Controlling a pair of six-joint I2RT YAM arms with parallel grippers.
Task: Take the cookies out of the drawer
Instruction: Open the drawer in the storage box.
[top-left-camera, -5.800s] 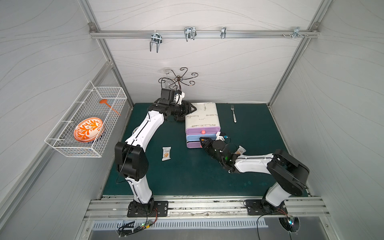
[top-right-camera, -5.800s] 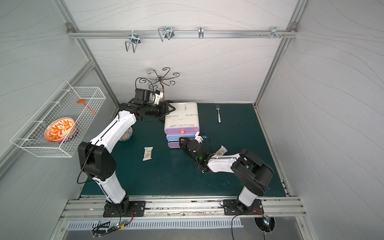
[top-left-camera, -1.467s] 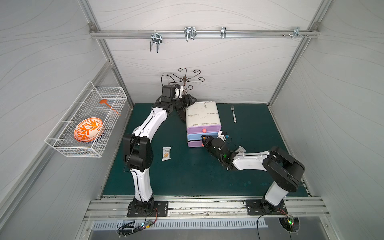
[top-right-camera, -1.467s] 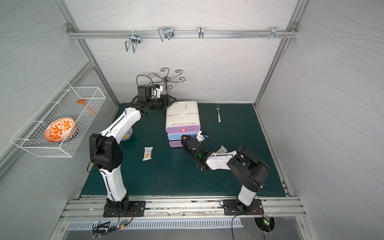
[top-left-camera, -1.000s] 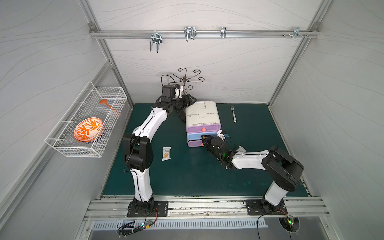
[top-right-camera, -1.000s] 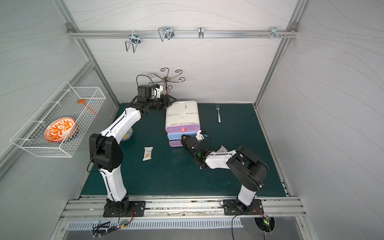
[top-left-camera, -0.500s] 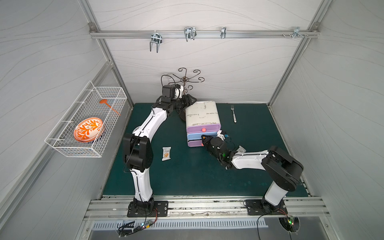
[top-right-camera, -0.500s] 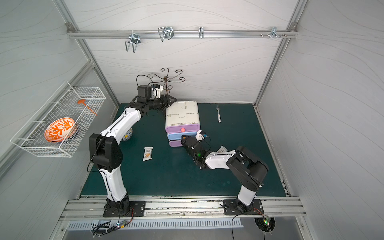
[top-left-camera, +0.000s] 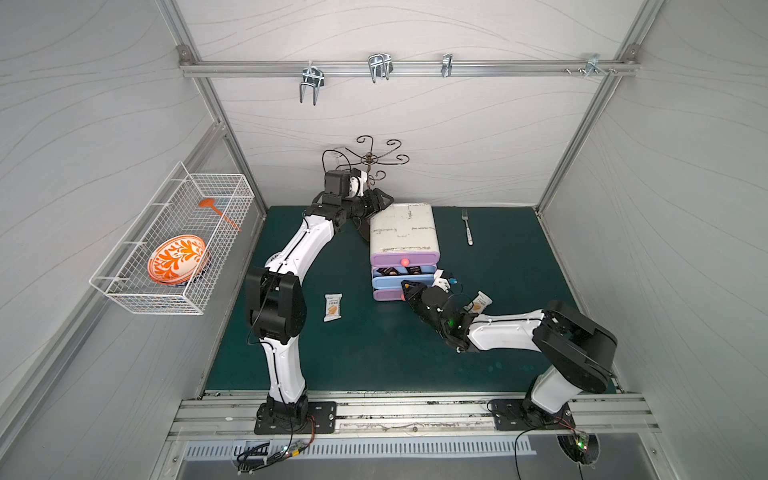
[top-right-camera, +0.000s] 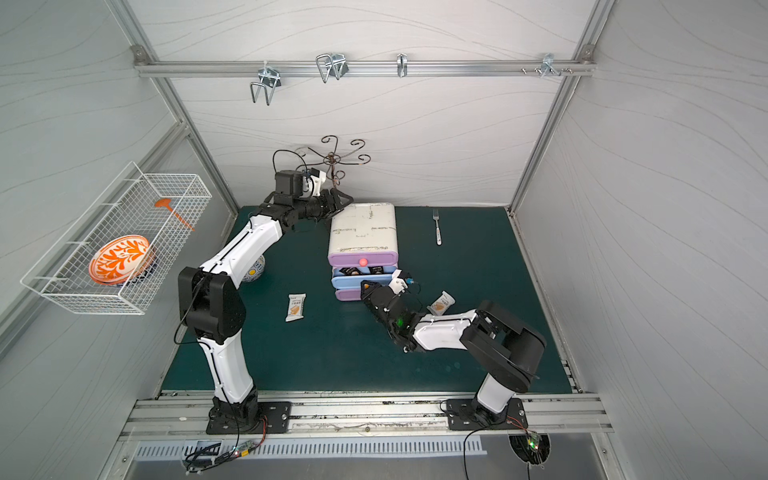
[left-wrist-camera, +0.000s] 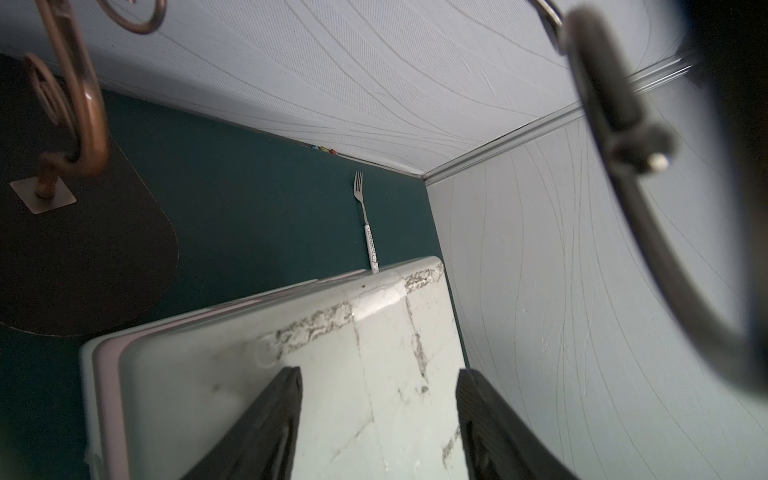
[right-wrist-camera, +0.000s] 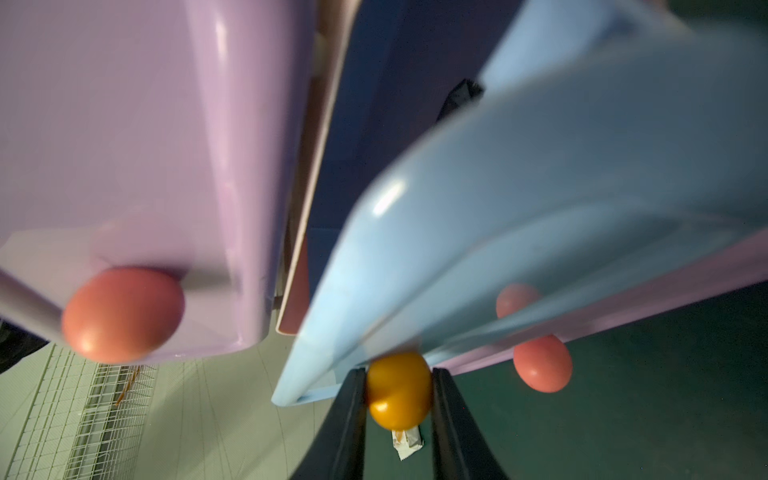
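Note:
A small drawer unit (top-left-camera: 403, 226) with a white top stands at the back of the green mat. Its blue middle drawer (top-left-camera: 388, 281) is pulled out a little, and two black cookies (top-left-camera: 390, 271) lie inside it. My right gripper (right-wrist-camera: 399, 388) is shut on that drawer's orange knob (right-wrist-camera: 399, 409); in a top view my right gripper (top-right-camera: 365, 286) sits at the drawer front. One white cookie packet (top-left-camera: 333, 307) lies on the mat left of the unit, another (top-left-camera: 478, 302) beside my right arm. My left gripper (left-wrist-camera: 378, 374) stands open over the unit's back left corner (top-left-camera: 384, 200).
A fork (top-left-camera: 467, 226) lies right of the unit. A curled metal stand (top-left-camera: 374, 158) rises just behind my left gripper. A wire basket (top-left-camera: 174, 245) on the left wall holds an orange patterned plate. A small bowl (top-right-camera: 255, 270) sits under my left arm.
Over the last second my right gripper has pulled the blue middle drawer out a little. Several seconds ago my left gripper was at the unit's left side; it now sits at the back corner.

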